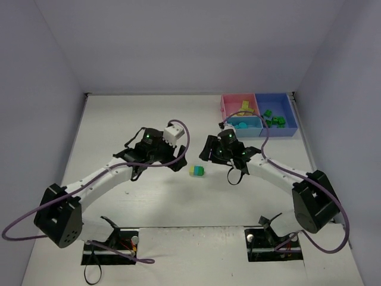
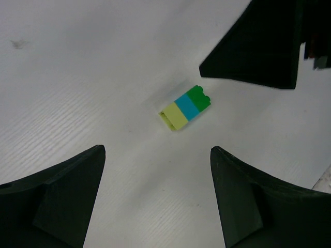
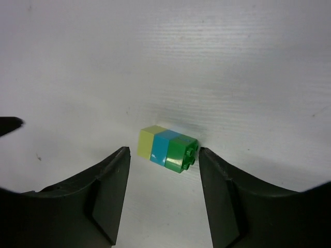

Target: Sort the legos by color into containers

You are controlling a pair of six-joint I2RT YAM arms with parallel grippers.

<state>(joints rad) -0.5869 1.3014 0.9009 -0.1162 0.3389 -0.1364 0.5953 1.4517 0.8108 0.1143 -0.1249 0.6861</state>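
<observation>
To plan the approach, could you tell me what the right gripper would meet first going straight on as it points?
Probably the three-colour lego stack on the table, in line with the gap of the open right gripper; depth is unclear.

Nothing written can be read in any view, be it text, label, brand, number or sign (the lego stack (image 1: 196, 171) on the table (image 1: 149, 119) shows plain coloured faces; the containers (image 1: 277, 102) at upper right are too small to tell).

Overhead camera looks down; both close wrist cameras share one brick (image 2: 184, 108).
</observation>
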